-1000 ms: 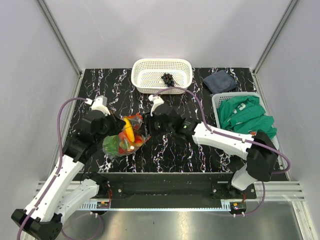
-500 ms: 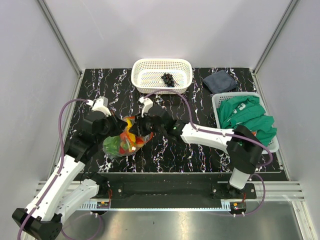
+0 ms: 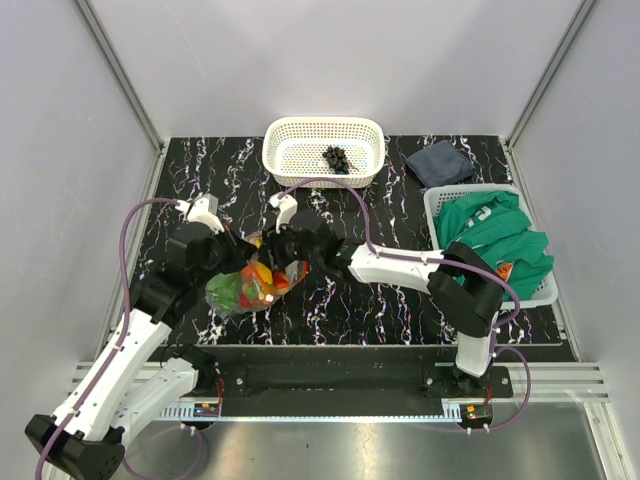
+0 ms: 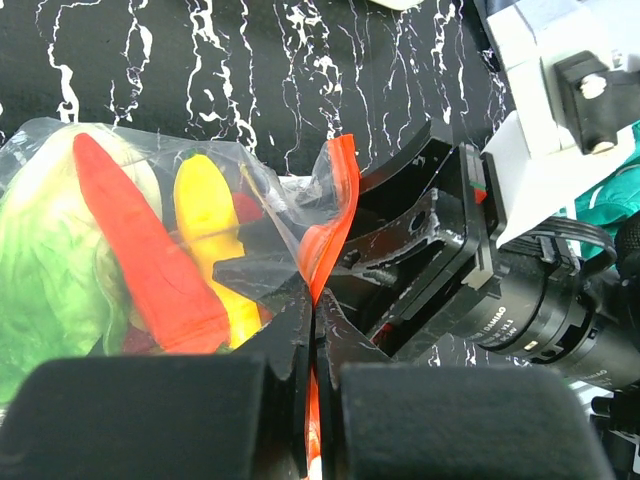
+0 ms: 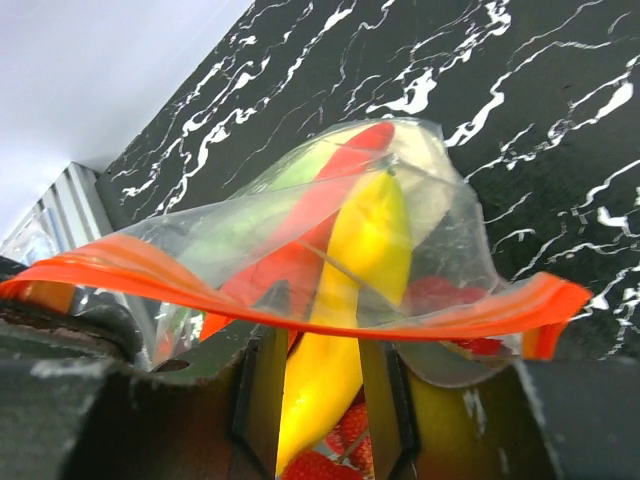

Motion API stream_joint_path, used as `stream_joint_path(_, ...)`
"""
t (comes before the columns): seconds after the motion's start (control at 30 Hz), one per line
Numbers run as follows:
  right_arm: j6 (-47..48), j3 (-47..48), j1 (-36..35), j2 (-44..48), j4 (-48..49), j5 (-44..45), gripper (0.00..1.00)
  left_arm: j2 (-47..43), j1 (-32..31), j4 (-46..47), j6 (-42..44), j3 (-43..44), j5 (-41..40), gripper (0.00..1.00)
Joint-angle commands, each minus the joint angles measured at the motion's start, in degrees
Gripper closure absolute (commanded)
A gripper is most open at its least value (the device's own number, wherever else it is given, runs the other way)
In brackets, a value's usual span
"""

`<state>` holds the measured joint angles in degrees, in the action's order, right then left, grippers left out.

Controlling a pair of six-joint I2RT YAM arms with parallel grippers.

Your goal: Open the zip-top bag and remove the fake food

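Right gripper just slid left from mid-frame into the open zip-top bag, jaws straddling the banana (can't tell if they're squeezing yet), while the left gripper is clamped on its rim, so I reckon pull-out's next.

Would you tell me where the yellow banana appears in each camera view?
Top external: the banana is left of centre, inside the zip-top bag.
Left wrist: the banana is left of centre, beside the red pepper.
Right wrist: the banana is at bottom centre, behind the plastic.
Shared landmark: the bag's orange zip strip.
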<state>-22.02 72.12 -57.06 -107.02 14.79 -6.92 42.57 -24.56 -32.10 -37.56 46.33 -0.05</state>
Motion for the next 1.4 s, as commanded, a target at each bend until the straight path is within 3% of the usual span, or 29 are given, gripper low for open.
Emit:
stream_joint_path(0.0, 3.2, 2.6, 1.2, 1.1, 2.5, 2.1, 0.58, 0.1, -0.1, 3.9, -0.1, 0.0, 1.0, 1.0)
stream_joint_path(0.1, 3.4, 2.9, 1.2, 0.3, 1.0, 2.5, 0.57, 0.1, -0.1, 4.0, -0.1, 0.0, 0.9, 1.0)
stream_joint_path(0.27, 3.7, 4.3, 1.2, -1.8, 0.7, 0.6, 0.45, 0.3, -0.1, 3.9, -0.1, 0.3, 1.3, 1.0)
stream_joint_path(0.53, 2.0, 3.1, 1.2, -4.2, 3.6, -3.4, 0.41, 0.1, -0.1, 3.8, 0.0, 0.6, 1.5, 1.0)
stream_joint_path(0.7, 2.0, 3.6, 1.2, -7.1, 4.8, -4.9, 0.32, 0.5, -0.1, 3.8, 0.0, 0.5, 1.7, 1.0)
stream_joint_path(0.8, 1.3, 4.7, 1.2, -8.5, 4.8, -5.1, 0.32, 0.4, -0.1, 3.9, 0.0, 0.3, 1.6, 1.0)
stream_joint_path(0.9, 1.7, 4.6, 1.2, -7.9, 4.6, -4.3, 0.4, 0.2, -0.1, 3.7, 0.0, 0.3, 1.5, 1.0)
stream_joint_path(1.07, 2.9, 2.2, 1.2, -4.3, 5.3, -4.2, 0.67, -0.7, -0.1, 2.9, -0.2, 0.4, 0.1, 1.0)
stream_joint_path(1.37, 0.9, -7.5, 1.1, 8.1, 9.9, -9.3, 0.82, -2.8, -0.1, 1.5, -1.1, 0.9, -5.9, 1.0)
